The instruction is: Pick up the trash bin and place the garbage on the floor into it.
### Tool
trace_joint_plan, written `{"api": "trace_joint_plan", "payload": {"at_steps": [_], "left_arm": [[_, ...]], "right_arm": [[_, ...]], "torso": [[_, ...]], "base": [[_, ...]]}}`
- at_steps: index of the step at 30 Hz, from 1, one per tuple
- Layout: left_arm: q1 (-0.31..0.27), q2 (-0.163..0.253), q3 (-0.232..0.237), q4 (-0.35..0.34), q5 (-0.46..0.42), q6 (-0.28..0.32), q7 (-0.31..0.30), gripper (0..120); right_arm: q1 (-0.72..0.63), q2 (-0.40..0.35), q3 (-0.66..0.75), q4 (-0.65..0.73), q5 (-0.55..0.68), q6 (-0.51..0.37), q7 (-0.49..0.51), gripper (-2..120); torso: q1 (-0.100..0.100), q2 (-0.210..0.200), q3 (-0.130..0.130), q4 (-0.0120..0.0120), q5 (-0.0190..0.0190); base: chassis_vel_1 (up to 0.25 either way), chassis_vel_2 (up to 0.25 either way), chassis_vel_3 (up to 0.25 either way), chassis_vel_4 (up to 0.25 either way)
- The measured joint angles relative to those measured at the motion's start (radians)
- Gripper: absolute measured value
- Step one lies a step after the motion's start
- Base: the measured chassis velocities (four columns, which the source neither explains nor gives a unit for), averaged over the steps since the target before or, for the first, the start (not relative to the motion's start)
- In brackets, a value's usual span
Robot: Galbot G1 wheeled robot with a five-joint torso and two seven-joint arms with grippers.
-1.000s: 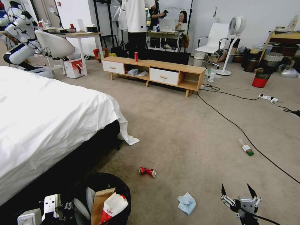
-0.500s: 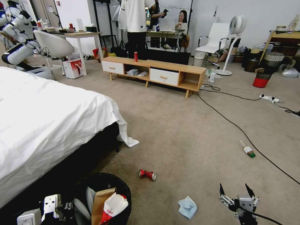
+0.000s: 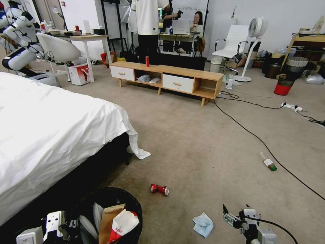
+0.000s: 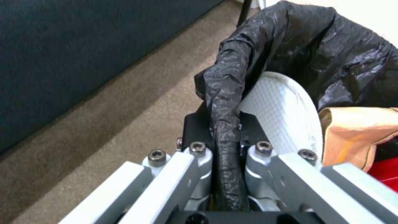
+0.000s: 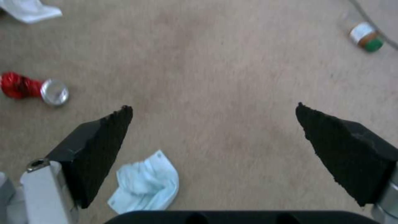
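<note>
Near left, trash bin [image 3: 111, 200] set beside bed [image 3: 50, 135]; crushed can [image 3: 159, 189] just beyond, tissue [image 3: 203, 224] right, bottle [image 3: 268, 162] far right.

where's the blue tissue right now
The crumpled pale-blue tissue lies on the carpet low in the head view, just left of the open right gripper and nearer the robot than the crushed red can.

I work in a robotics lab staged as a bedroom: bed [image 3: 50, 135], TV bench [image 3: 169, 79], another robot [image 3: 20, 37], floor cables [image 3: 264, 145].
</note>
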Motion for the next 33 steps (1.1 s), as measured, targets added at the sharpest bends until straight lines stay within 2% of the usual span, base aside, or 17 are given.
{"api": "trace_joint_plan", "payload": {"at_steps": [6,14,16,21,33], "left_arm": [[0.005,-0.001,-0.005,-0.008,0.0,0.002,0.0,4],[0.005,-0.001,-0.006,-0.012,0.006,0.003,-0.001,4],[0.005,-0.002,-0.005,-0.014,0.009,0.004,-0.002,4],[0.001,-0.009,-0.009,-0.025,0.013,0.009,-0.004,4],[0.008,-0.026,-0.018,-0.036,0.023,0.01,-0.006,4]], "right_arm": [[0.044,-0.008,-0.032,-0.07,0.047,-0.076,0.035,100],[0.08,-0.019,-0.081,-0.126,0.071,-0.08,0.073,100],[0.087,-0.023,-0.092,-0.135,0.07,-0.08,0.07,100],[0.149,-0.023,-0.158,-0.197,0.027,-0.155,0.057,100],[0.264,0.002,-0.257,-0.351,0.012,-0.185,0.067,100]], "torso": [[0.0,0.0,0.0,0.0,0.0],[0.0,0.0,0.0,0.0,0.0],[0.0,0.0,0.0,0.0,0.0],[0.0,0.0,0.0,0.0,-0.0001],[0.0,0.0,0.0,0.0,-0.0001]], "base": [[0.0,0.0,0.0,0.0],[0.0,0.0,0.0,0.0],[0.0,0.0,0.0,0.0],[0.0,0.0,0.0,0.0],[0.0,0.0,0.0,0.0]]}}
